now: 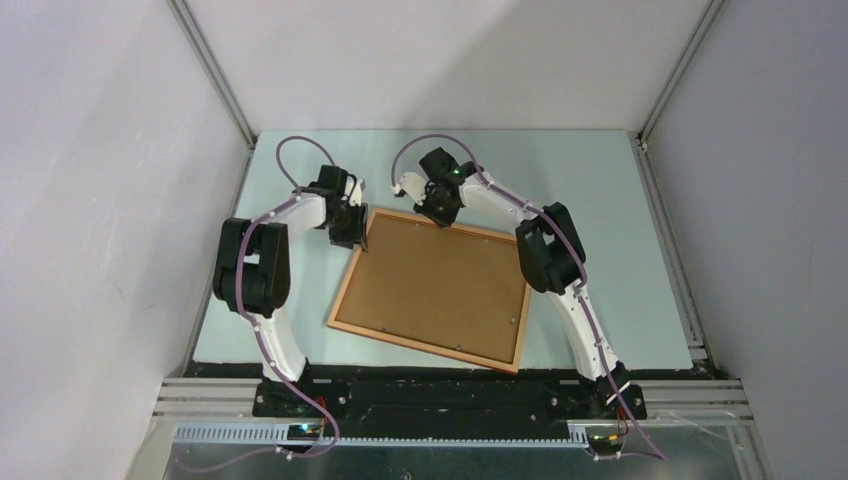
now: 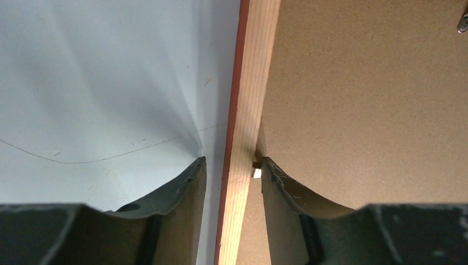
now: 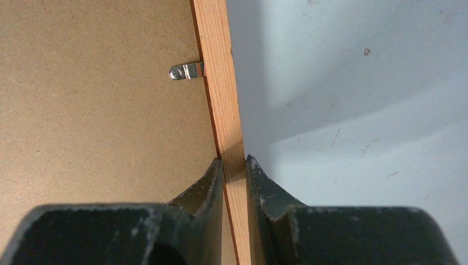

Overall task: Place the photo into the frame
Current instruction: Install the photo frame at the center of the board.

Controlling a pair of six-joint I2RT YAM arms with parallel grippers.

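While the frame [image 3: 218, 83] lies back-up and askew on the table [image 1: 620, 220], the right gripper [image 3: 234, 163] pinches its far rail tight, one finger on each side. The left gripper [image 2: 233, 165] straddles the left rail near the far corner. Its jaws are part-way apart and a sliver of table shows beside the outer finger, so there's no firm hold there.

The photo? Nowhere in sight, and whether it sits under the board [image 1: 430, 285] I can't tell.

The risk now: only one arm has a grip, so any lift or pull could pivot the frame about that single pinch and rack the narrow moulding. The inner left finger sits right at the board's edge, so a squeeze there may catch board rather than wood. A small metal clip [image 3: 185, 71] lies turned over the board, and forcing the board past it would bend something.

Materials: pale straight-grained wood with orange-brown stain on the outer face. The board is flat, matte, speckled fibreboard. The table is smooth and pale blue, faintly scratched.
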